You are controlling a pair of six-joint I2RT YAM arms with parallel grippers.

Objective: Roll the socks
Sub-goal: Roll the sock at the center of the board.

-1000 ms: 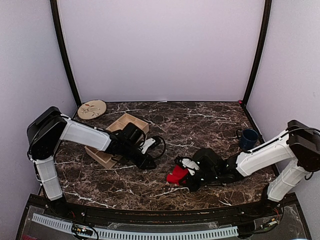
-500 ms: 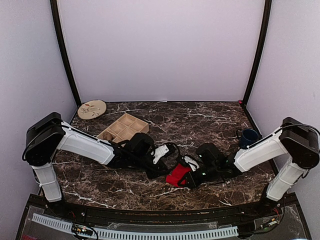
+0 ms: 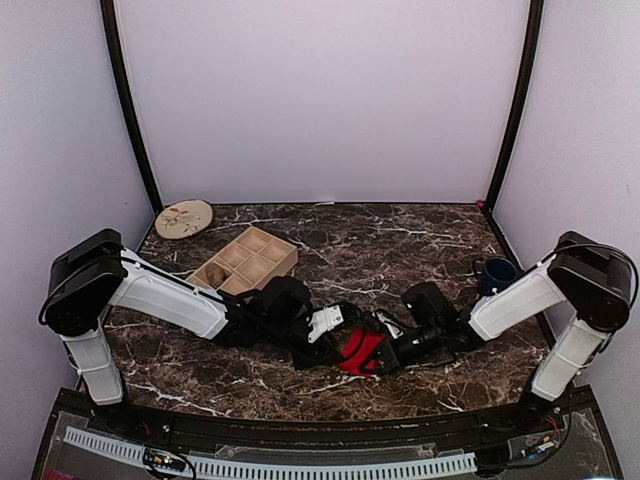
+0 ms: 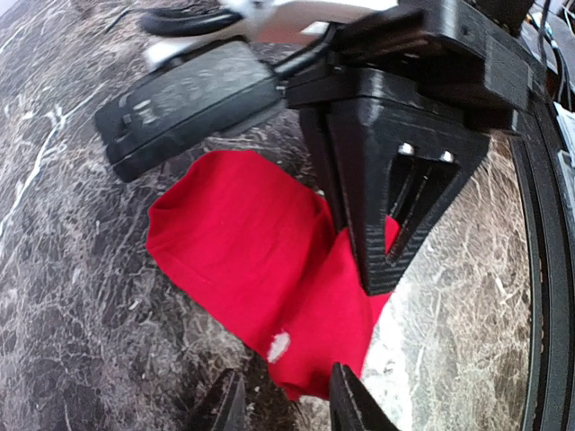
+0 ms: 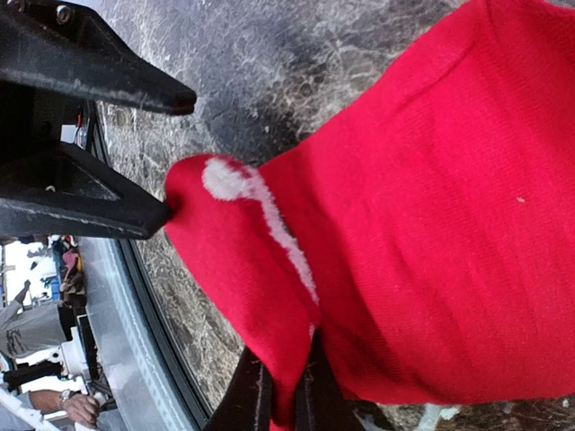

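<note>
- The left gripper (image 4: 289, 402) comes in low from the left. Its jaws are spread, one fingertip touches the sock's near edge, and nothing is pinched.
- The red sock (image 4: 243, 242) lies on the table between the two grippers, loosely folded with its white patch (image 4: 279, 343) facing up. It is not rolled, so I judge the roll barely begun.
- The right gripper (image 5: 283, 395) has its jaws pressed together on a fold of that red fabric.
- I can't pick out a second sock anywhere, so most of the job looks to be ahead.
- On the dark, white-veined marble table (image 3: 400, 240) there is a round plate (image 3: 183, 218) at the far left. A wooden compartment tray (image 3: 270, 272) sits beside it, and a dark blue mug (image 3: 497, 275) stands at the right, well apart from the sock.
- Plain pale walls (image 3: 320, 100) close in the scene, with black posts (image 3: 128, 110) at the corners.
</note>
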